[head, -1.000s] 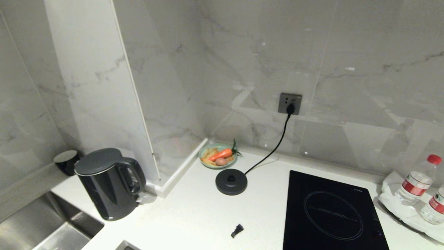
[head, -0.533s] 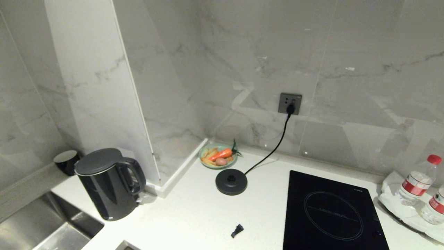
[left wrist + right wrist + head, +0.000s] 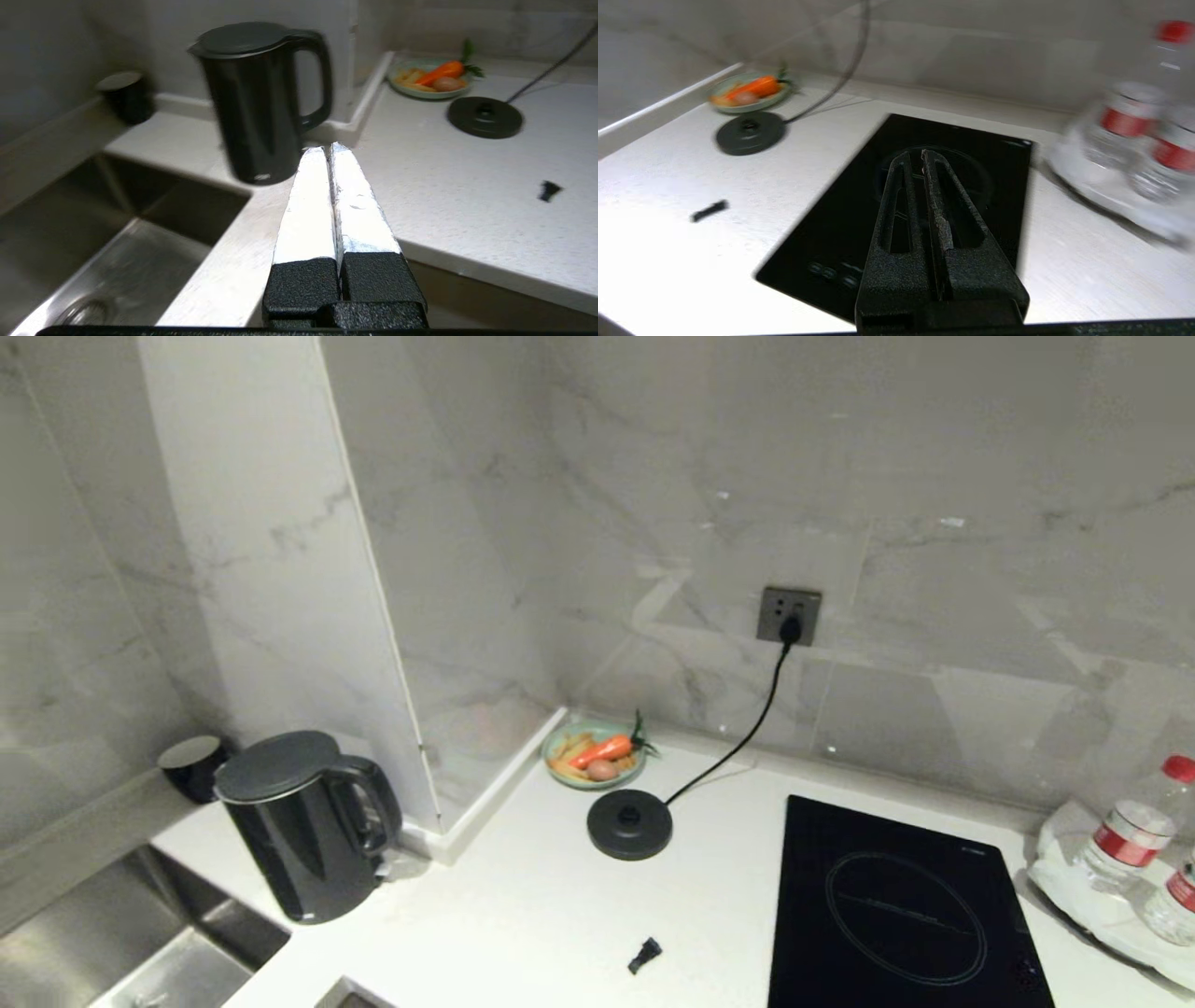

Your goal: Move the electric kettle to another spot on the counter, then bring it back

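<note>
Start at your left: the sink (image 3: pixel 140 961) sits at the near-left corner, and the electric kettle (image 3: pixel 303 826) stands upright on the counter (image 3: pixel 523 915) right beside it, handle toward the wall corner, a small black cup (image 3: pixel 191 767) just behind it. Against the earlier head frames the whole scene has slid a little to the right together, so read that as your camera moving; the kettle holds the same spot beside the sink and cup. It is off its base disc (image 3: pixel 629 825), which lies well apart toward the middle with its cord running up to the socket (image 3: pixel 789 614), a plate of vegetables (image 3: pixel 597 756) just behind it. That suggests the outward move is done and the return is still ahead of you. Your left gripper (image 3: pixel 328 151) points at the kettle from short of it, fingers pressed together, nothing held. Farther right, your right gripper (image 3: pixel 914 158) hangs over the cooktop (image 3: pixel 901 905), fingers together and empty, with water bottles (image 3: pixel 1134 826) at the far right.
</note>
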